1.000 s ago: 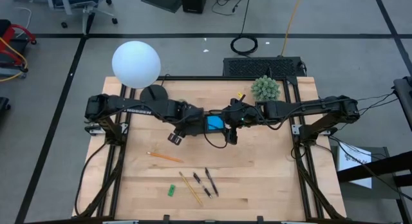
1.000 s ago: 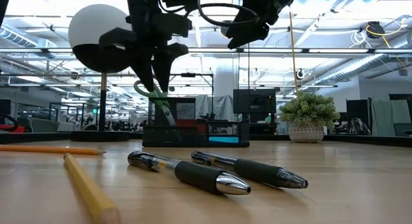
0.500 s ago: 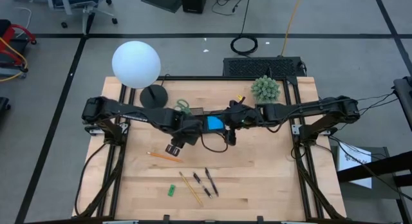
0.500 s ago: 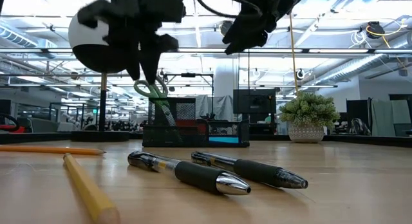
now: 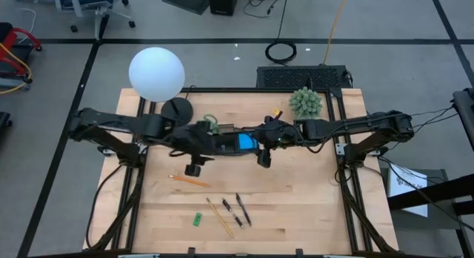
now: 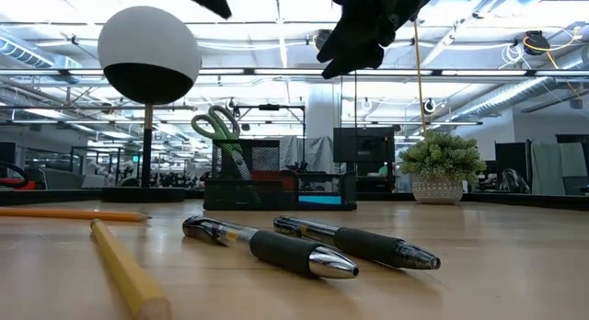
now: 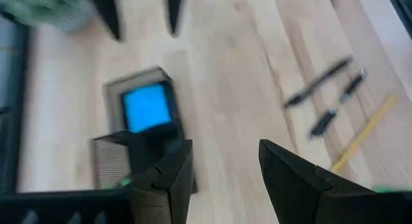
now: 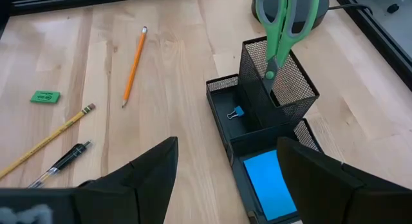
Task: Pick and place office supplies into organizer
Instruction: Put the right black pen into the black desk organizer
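With scissors (image 8: 281, 24) standing in the organizer (image 8: 257, 121), both open, empty grippers (image 7: 222, 176) (image 8: 225, 179) hover above it; next, I'd guess, comes a pencil (image 8: 133, 66).

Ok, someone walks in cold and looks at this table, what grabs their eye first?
Probably the green-handled scissors standing handles-up in the mesh cup of the black organizer, with the blue sticky pad lying in the tray next to it. Then the big white globe lamp at the table's far left corner. Two pens and pencils lie loose on the near side.
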